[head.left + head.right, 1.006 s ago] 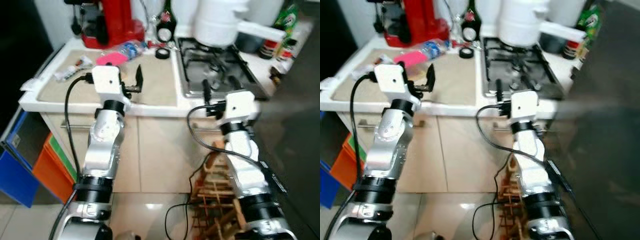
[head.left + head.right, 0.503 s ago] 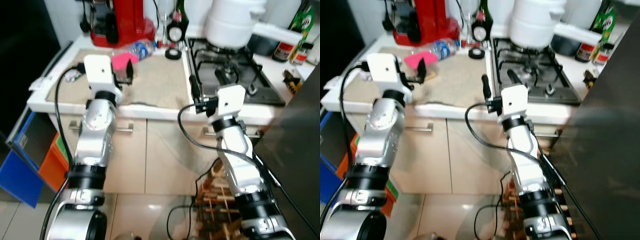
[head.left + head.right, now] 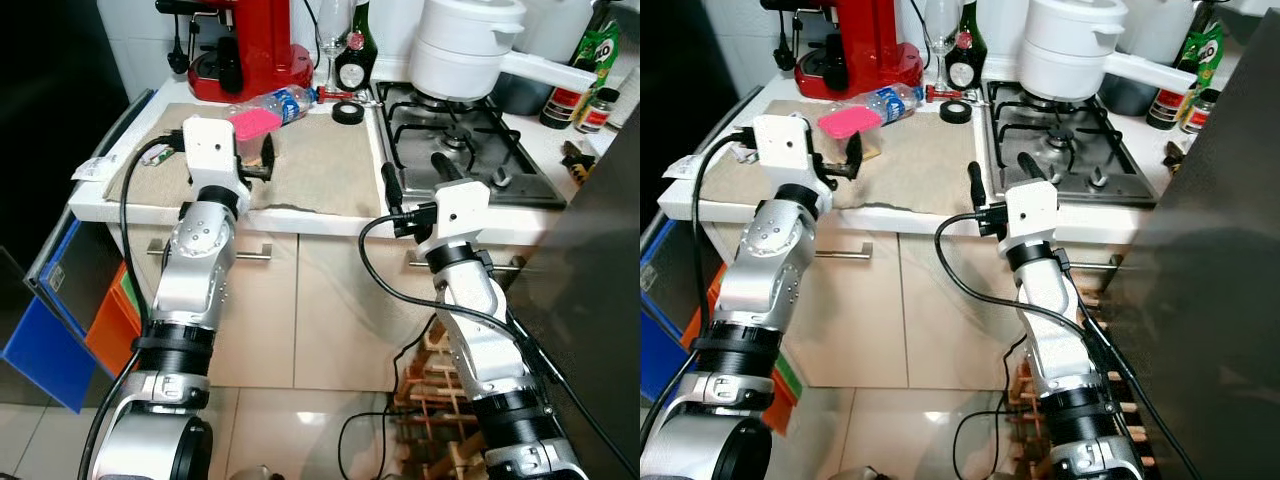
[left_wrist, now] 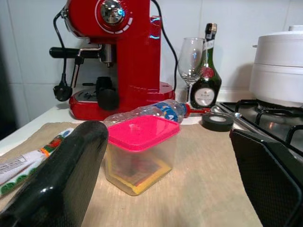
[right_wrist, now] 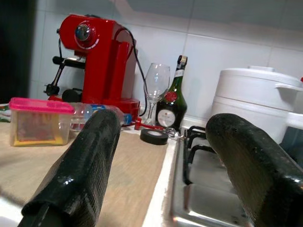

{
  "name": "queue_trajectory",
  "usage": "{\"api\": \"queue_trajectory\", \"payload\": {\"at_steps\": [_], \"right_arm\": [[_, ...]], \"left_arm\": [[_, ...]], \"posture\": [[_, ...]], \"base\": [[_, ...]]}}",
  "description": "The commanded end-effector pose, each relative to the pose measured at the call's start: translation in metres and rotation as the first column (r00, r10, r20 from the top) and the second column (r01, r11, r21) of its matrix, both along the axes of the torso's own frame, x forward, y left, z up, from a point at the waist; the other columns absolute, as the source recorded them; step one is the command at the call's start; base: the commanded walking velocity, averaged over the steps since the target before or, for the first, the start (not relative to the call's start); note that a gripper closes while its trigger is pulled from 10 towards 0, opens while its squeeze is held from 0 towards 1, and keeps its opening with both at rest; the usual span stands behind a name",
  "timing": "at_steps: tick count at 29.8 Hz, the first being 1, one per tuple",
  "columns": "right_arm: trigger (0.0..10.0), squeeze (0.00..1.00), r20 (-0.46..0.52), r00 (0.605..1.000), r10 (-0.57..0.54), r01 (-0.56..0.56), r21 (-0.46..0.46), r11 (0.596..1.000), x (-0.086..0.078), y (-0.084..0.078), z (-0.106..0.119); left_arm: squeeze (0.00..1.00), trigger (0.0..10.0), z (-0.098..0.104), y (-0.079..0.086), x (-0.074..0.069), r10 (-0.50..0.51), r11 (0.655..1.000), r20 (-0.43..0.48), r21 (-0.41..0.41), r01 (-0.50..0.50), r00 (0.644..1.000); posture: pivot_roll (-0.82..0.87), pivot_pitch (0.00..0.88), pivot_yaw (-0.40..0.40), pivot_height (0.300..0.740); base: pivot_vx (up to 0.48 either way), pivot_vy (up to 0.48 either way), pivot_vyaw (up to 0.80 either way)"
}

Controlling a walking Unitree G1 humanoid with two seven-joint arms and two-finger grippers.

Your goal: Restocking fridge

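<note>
Kitchen counter (image 3: 320,170): left gripper (image 3: 255,160), fingers wide, faces the pink-lidded tub (image 4: 141,153) at upper left; right gripper (image 3: 415,175) wide, centre.

White countertop (image 3: 110,205), beige mat (image 3: 320,160) on it, pink-lidded container (image 4: 141,153), plastic bottle (image 3: 283,100), tape roll (image 3: 349,112)

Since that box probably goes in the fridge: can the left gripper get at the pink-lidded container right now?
Probably yes. The left gripper is open and level with the pink-lidded container, which stands just ahead on the beige mat with nothing between them.
</note>
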State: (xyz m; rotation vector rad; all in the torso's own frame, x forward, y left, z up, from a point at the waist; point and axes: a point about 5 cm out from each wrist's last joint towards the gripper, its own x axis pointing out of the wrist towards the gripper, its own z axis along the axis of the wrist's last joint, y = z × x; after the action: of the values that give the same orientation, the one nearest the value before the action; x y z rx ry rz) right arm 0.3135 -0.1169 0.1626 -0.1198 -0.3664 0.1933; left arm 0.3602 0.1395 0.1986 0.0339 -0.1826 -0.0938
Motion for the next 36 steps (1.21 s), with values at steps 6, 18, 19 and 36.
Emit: {"api": "queue_trajectory", "payload": {"at_steps": [6, 18, 19, 36], "right_arm": [[10.0, 0.00, -0.043, 0.999, -0.010, 0.010, 0.000, 1.000, 0.0008, -0.0004, -0.0060], [10.0, 0.00, -0.047, 0.999, -0.019, 0.018, -0.009, 1.000, 0.0002, -0.0011, -0.0093], [10.0, 0.00, -0.047, 0.999, -0.019, 0.018, -0.009, 1.000, 0.0002, -0.0011, -0.0093], [10.0, 0.00, -0.008, 1.000, -0.018, 0.018, -0.022, 1.000, -0.0001, -0.0001, -0.0041]], "left_arm": [[0.00, 10.0, -0.0007, -0.0006, 0.0028, -0.013, 1.000, -0.026, 0.012, 0.014, 1.000], [0.00, 10.0, -0.0024, -0.0026, 0.0020, -0.007, 0.998, -0.020, 0.064, 0.008, 1.000], [0.00, 10.0, -0.0024, -0.0026, 0.0020, -0.007, 0.998, -0.020, 0.064, 0.008, 1.000], [0.00, 10.0, 0.0009, -0.0056, -0.0001, -0.028, 0.999, 0.013, 0.033, 0.027, 1.000]], "posture": [[-0.03, 0.019, -0.011, 0.740], [-0.03, 0.021, -0.012, 0.740], [-0.03, 0.021, -0.012, 0.740], [-0.03, 0.017, -0.013, 0.740]], "base": [[0.000, 0.480, -0.12], [0.000, 0.117, -0.18], [0.000, 0.000, 0.00], [0.219, 0.000, 0.00]]}}
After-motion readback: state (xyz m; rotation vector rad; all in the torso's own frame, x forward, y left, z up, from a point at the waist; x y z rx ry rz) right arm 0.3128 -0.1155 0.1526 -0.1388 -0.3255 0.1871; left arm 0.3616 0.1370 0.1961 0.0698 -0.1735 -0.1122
